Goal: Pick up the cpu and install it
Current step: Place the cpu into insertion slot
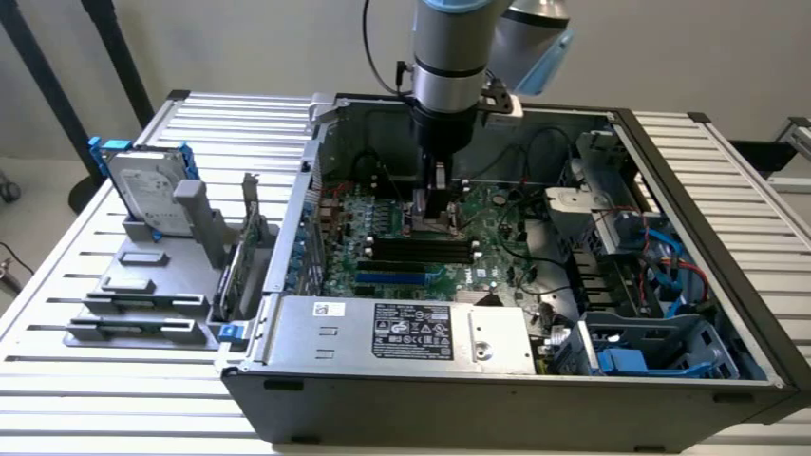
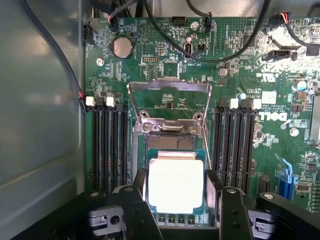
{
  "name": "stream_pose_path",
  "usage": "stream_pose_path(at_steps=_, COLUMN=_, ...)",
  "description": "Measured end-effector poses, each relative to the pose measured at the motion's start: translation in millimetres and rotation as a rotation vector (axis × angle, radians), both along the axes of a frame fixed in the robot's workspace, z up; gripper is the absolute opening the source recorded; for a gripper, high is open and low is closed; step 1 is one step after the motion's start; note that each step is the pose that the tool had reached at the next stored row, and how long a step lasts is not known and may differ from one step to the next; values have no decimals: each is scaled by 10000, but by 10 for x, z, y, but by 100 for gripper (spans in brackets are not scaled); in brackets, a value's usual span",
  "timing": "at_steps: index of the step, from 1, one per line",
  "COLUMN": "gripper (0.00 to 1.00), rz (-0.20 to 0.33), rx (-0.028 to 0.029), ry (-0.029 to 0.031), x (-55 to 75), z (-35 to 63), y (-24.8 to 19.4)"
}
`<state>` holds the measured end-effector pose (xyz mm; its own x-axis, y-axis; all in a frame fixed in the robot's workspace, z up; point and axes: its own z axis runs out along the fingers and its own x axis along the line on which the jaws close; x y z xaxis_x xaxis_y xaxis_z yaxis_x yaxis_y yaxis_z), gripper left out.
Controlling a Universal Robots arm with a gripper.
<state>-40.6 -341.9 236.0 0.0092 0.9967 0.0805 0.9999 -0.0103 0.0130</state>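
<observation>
The gripper (image 2: 176, 186) stands low over the motherboard (image 2: 165, 55) with its two black fingers (image 2: 139, 182) apart, one at each side of the cpu (image 2: 175, 182). The fingers hold the chip by its edges. The cpu is held flat just above the socket (image 2: 170, 141), with its bright metal top facing up and a thin green rim around it. The metal frame (image 2: 169, 87) of the socket is lifted open and stands beside the chip. On both sides of the socket there are black memory slots (image 2: 110, 145), one group at each side. A round coin battery (image 2: 121, 47) sits farther away on the board, near some black cables.

In the exterior view the arm (image 1: 450, 57) comes straight down into the open computer case (image 1: 507, 399), and the gripper (image 1: 431, 214) is near the middle of the motherboard (image 1: 380, 242). A grey power supply (image 1: 405, 332) lies along the near edge of the case. The case rests on a slatted table (image 1: 114, 399). Near the table's edge at the exterior view's left, a silver hard drive (image 1: 143, 195) with a blue bracket stands upright on a grey holder (image 1: 140, 304), well apart from the gripper.
</observation>
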Motion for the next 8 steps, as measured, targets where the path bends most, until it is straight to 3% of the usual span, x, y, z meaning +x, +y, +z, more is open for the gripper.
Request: stream_pose_path(at_steps=8, gripper=55, rz=-74, rx=-1, ry=-52, x=0, z=-120, y=30)
